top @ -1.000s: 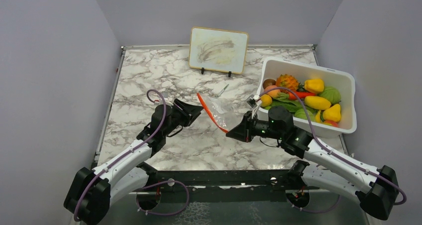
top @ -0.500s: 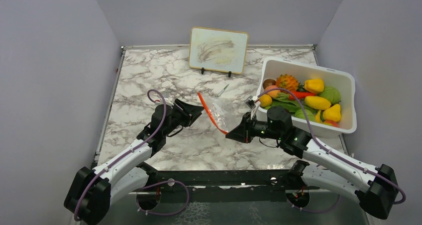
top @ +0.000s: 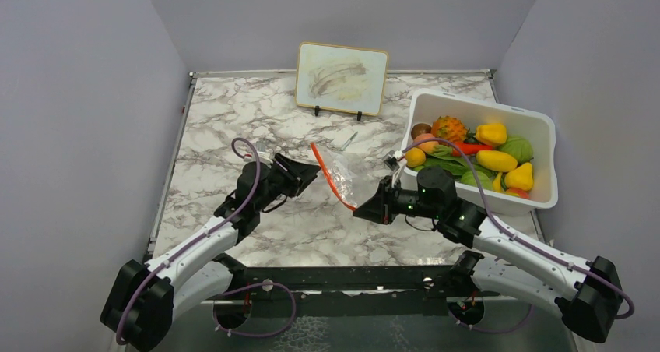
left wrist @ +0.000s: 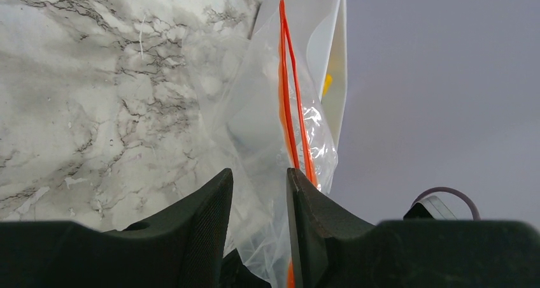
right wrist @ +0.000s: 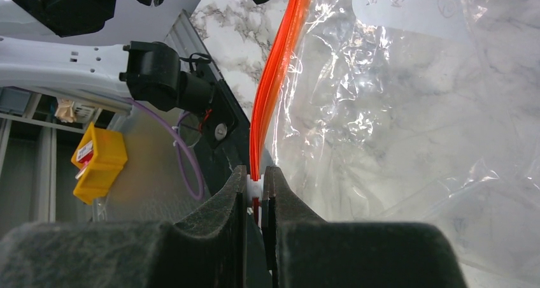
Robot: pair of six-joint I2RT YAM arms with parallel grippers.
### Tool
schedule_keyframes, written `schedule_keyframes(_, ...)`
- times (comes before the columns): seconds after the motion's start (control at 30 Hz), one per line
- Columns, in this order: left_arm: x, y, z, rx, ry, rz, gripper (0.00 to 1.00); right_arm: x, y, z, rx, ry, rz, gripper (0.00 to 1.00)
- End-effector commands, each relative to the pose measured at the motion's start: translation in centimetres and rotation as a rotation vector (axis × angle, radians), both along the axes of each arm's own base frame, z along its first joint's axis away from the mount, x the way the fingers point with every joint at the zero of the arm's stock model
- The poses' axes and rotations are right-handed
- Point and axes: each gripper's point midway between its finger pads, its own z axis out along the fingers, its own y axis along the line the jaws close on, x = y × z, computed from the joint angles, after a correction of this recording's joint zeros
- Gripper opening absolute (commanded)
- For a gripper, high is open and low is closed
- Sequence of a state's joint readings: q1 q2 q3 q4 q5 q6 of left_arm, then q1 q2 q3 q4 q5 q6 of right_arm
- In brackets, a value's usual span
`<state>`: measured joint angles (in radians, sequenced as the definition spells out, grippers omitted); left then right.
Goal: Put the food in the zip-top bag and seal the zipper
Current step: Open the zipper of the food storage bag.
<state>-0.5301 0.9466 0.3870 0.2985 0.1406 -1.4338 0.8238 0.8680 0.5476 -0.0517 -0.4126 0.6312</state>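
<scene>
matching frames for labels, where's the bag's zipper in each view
top external: zipper slants across the picture's centre.
left wrist: zipper runs from top centre down to the bottom edge.
right wrist: zipper curves from top centre down to mid-frame.
shared landmark: the marble table.

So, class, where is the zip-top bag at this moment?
In the top view the zip-top bag is mid-table, between the left claw and the right claw, just left of the white bin.
</scene>
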Motion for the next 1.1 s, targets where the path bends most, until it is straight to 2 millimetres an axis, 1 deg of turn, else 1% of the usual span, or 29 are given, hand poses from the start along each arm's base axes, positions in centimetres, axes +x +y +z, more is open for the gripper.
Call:
schedule_keyframes(0.0,0.5,-0.7,2.7,-0.037,-0.06,-0.029,0.39,0.1,0.2,-0.2,0.004,-0.021,0.008,0.01)
schedule_keyframes(0.17,0.7,-1.1,1.7,-0.031,-0.031,-0.039,0.39,0.4,0.6,0.4,0.014,-0.039,0.012,0.01)
schedule_keyframes(0.3,0.9,-1.6,2.1,-0.028,-0.048,-0.062,0.42,0.5,0.7,0.3,0.012,-0.039,0.017,0.01)
schedule_keyframes(0.5,1.0,-1.5,1.4,-0.028,-0.03,-0.054,0.42,0.1,0.9,0.3,0.042,-0.028,0.028,0.01)
schedule_keyframes(0.63,0.8,-1.4,0.9,-0.037,-0.012,-0.049,0.36,0.1,0.9,0.3,0.047,-0.021,0.024,0.01)
schedule_keyframes(0.7,0.7,-1.3,0.9,-0.039,-0.011,-0.045,0.33,0.2,1.0,0.5,0.053,-0.023,0.024,0.01)
schedule_keyframes(0.8,0.7,-1.3,0.9,-0.041,-0.011,-0.047,0.32,0.3,1.2,0.9,0.062,-0.025,0.022,0.01)
schedule_keyframes(0.9,0.6,-1.4,0.8,-0.046,-0.001,-0.048,0.27,0.5,1.3,1.3,0.071,-0.03,0.02,0.01)
schedule_keyframes(1.0,0.5,-1.2,0.5,-0.052,0.009,-0.042,0.26,0.9,1.3,1.6,0.076,-0.031,-0.005,0.01)
schedule_keyframes(1.07,0.5,-1.2,0.5,-0.053,0.007,-0.039,0.28,1.1,1.3,2.0,0.086,-0.034,-0.021,0.01)
